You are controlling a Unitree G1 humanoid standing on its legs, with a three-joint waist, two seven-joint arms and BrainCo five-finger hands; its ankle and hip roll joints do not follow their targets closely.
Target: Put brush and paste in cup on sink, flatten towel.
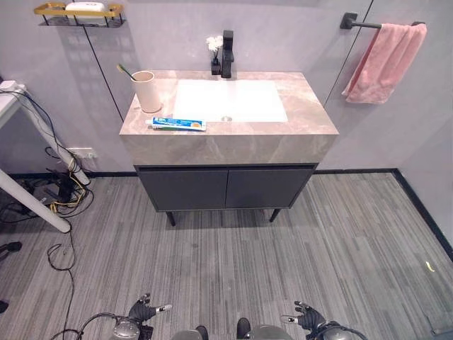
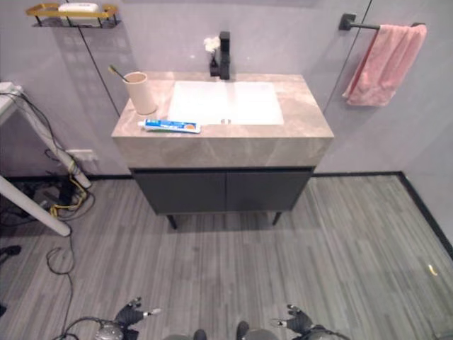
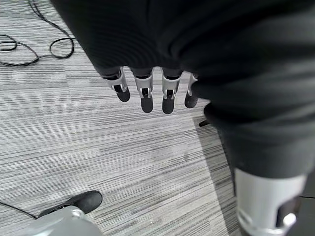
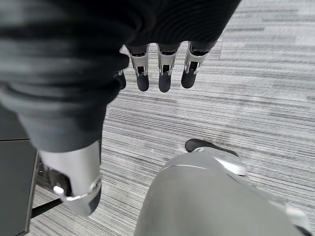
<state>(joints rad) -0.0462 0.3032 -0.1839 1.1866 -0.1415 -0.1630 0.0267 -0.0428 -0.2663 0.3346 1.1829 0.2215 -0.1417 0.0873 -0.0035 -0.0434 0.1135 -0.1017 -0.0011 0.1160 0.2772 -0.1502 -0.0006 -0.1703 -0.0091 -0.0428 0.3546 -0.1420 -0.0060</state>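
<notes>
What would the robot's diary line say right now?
brush: in cup | paste: flat on counter | towel: bunched on bar | left hand: open, low | right hand: open, low

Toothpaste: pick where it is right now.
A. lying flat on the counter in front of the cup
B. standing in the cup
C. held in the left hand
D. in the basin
A: the toothpaste lies flat on the counter near its front edge, just in front of the cup, which holds only the brush.
</notes>
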